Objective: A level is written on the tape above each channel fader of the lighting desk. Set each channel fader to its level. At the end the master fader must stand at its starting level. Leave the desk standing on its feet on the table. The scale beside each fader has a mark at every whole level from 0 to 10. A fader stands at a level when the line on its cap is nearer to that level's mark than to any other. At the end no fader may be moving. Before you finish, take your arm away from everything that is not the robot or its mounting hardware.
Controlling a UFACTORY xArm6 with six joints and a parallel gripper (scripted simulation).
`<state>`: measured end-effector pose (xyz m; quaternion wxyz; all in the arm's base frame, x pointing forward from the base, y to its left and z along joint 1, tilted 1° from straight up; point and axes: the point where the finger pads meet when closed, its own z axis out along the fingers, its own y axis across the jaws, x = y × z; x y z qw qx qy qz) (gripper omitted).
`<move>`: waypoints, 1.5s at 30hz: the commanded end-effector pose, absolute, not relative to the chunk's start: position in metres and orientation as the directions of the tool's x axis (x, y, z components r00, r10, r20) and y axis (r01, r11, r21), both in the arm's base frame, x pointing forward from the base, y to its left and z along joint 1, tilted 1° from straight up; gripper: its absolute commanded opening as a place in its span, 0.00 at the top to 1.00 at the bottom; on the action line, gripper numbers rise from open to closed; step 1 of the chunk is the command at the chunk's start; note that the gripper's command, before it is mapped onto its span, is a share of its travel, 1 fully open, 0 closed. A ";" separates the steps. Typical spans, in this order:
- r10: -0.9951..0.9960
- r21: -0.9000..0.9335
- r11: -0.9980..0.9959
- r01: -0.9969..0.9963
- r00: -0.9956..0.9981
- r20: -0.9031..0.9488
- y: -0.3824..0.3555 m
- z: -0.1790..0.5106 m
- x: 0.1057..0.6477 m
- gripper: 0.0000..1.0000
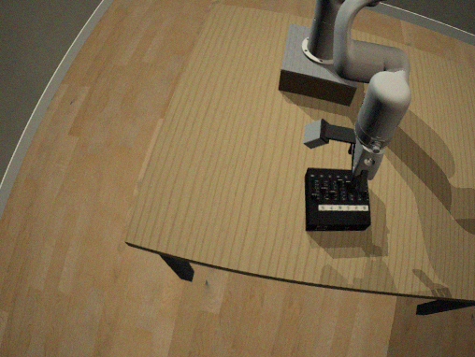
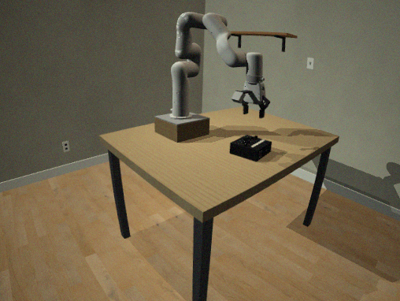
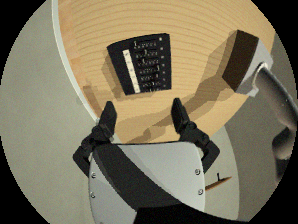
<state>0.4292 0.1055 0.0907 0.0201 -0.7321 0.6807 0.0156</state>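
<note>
On the wooden table (image 1: 224,154) (image 2: 173,165) (image 3: 200,45), near its front edge in the top view, sits the black lighting desk (image 1: 338,220) (image 2: 244,151) (image 3: 116,52), upright with its control face up, and a pale tape strip (image 1: 342,207) (image 2: 258,143) (image 3: 131,71) runs across that face, its written levels too small to read surely here! Rows of small fader caps and scale marks line up beside the strip, the caps at differing positions, though which level each one stands at, I cannot tell. Above the desk, well clear of it in the exterior view, hang the fingers (image 2: 253,112), spread wide apart with nothing between them, pointing down! Out to the side of the gripper juts a grey block-shaped part (image 1: 314,134) (image 2: 238,96) on a dark bracket. Up from there goes the pale grey arm (image 1: 383,103) (image 2: 225,49) (image 3: 281,107), bending over to its box-shaped base (image 1: 315,86) (image 2: 163,128) (image 3: 238,60), which stands on the same table, apart from the desk. Shadows of the arm stretch across the tabletop. And beyond, on the wall, there's a brown shelf (image 2: 264,35) (image 3: 220,183) and a white wall plate (image 2: 310,63)!
</note>
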 end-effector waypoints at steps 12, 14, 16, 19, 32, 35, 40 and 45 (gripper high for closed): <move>-0.994 0.016 -0.107 -0.994 0.107 -0.024 0.111 0.089 0.428 0.00; -0.991 0.012 -0.130 -0.991 0.130 -0.029 0.113 0.088 0.427 0.00; -0.981 0.001 -0.190 -0.982 0.190 -0.041 0.115 0.085 0.425 0.00; -0.949 -0.025 -0.309 -0.951 0.310 -0.059 0.121 0.079 0.420 0.00; -0.610 -0.161 -0.781 -0.603 0.792 -0.005 0.131 0.052 0.392 0.00; -0.512 -0.166 -0.850 -0.500 0.858 0.038 0.128 0.045 0.383 0.00; -0.308 -0.154 -0.945 -0.289 0.944 0.117 0.118 0.035 0.369 0.00; -0.084 -0.115 -0.991 -0.063 0.979 0.188 0.106 0.029 0.358 0.00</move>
